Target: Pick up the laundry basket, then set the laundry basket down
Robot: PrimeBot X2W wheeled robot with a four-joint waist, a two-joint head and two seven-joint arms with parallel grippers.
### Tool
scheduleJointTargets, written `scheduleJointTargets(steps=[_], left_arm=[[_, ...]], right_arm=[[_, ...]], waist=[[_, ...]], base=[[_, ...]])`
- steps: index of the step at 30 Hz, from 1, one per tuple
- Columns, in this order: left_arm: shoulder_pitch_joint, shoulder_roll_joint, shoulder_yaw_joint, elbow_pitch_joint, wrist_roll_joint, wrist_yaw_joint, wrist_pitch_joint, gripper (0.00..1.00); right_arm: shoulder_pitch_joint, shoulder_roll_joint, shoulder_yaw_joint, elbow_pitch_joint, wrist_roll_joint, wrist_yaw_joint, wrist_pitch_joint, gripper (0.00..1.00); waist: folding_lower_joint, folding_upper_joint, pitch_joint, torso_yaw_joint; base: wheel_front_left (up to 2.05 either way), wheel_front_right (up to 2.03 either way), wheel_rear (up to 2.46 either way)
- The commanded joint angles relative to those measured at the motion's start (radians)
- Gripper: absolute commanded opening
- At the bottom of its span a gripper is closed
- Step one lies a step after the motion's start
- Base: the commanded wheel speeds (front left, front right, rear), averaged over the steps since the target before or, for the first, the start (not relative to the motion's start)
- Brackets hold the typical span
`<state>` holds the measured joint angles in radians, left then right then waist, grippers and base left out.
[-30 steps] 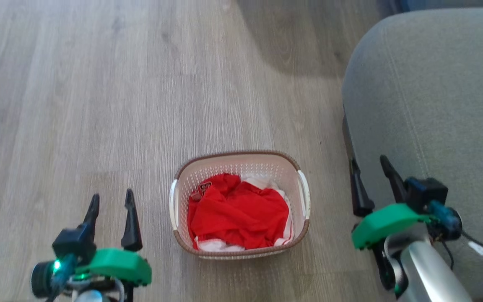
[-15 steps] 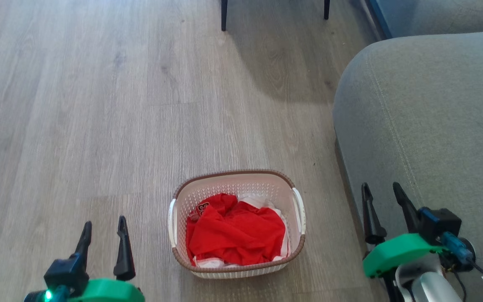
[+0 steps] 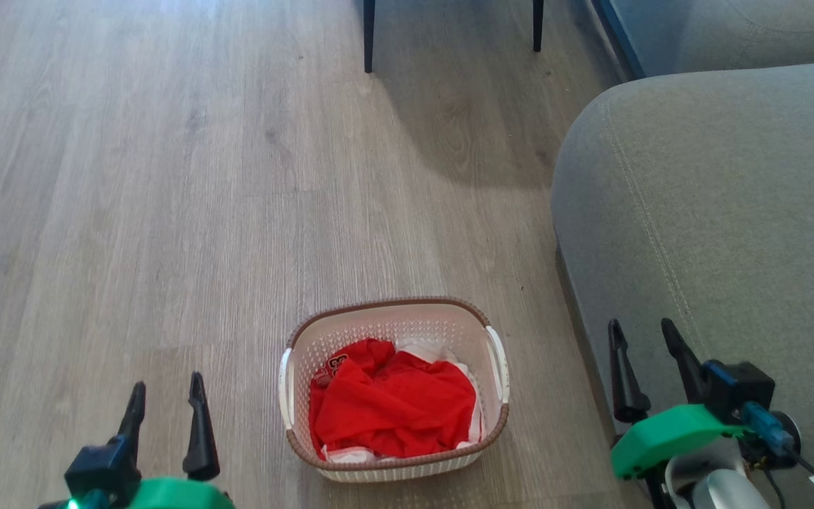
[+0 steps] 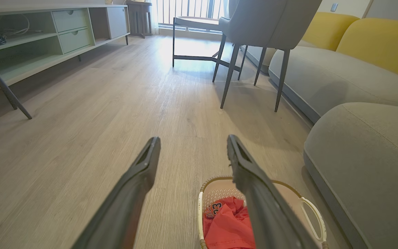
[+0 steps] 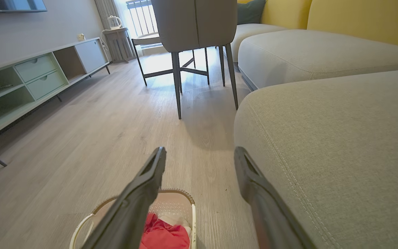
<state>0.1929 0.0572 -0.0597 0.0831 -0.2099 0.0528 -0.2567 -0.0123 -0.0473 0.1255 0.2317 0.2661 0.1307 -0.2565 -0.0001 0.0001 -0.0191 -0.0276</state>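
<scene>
Red clothes (image 3: pixel 394 408) in laundry basket (image 3: pixel 387 319)

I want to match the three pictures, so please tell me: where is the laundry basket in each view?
Head view: laundry basket at low centre.
Left wrist view: bottom edge, right of centre.
Right wrist view: bottom edge, left of centre.
Shared landmark: the grey sofa cushion, right of the basket in every view.
</scene>
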Motion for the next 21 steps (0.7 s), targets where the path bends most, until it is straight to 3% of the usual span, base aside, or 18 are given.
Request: scheduleJointTargets(steps=[1,4,5,9,21], left_arm=[[-0.016,-0.006,0.033,-0.03,0.01,-0.002,-0.005,1.0],[-0.013,-0.006,0.035,-0.023,0.012,-0.005,-0.005,1.0],[-0.012,-0.006,0.035,-0.02,0.013,-0.005,-0.005,0.0],[0.021,-0.001,-0.001,0.062,-0.004,-0.001,0.001,0.0],[-0.008,0.0,0.014,0.078,-0.137,-0.018,0.034,0.0]], right_arm=[[-0.021,-0.003,0.016,-0.038,-0.01,0.0,-0.005,1.0],[-0.019,-0.003,0.01,-0.038,-0.013,0.0,-0.005,1.0],[-0.019,-0.003,0.009,-0.037,-0.013,0.0,-0.005,0.0],[0.011,0.004,0.0,0.051,0.002,0.0,0.001,0.0],[0.004,-0.004,-0.012,0.051,0.136,0.0,0.028,0.0]], waist=[[0.0001,-0.0001,-0.001,0.0],[0.0001,-0.0001,-0.004,0.001],[0.0001,-0.0001,-0.005,0.001],[0.0001,-0.0001,-0.005,0.001],[0.0001,-0.0001,-0.003,0.004]], base=[[0.0,0.0,0.0],[0.0,0.0,0.0],[0.0,0.0,0.0],[0.0,0.0,0.0],[0.0,0.0,0.0]])
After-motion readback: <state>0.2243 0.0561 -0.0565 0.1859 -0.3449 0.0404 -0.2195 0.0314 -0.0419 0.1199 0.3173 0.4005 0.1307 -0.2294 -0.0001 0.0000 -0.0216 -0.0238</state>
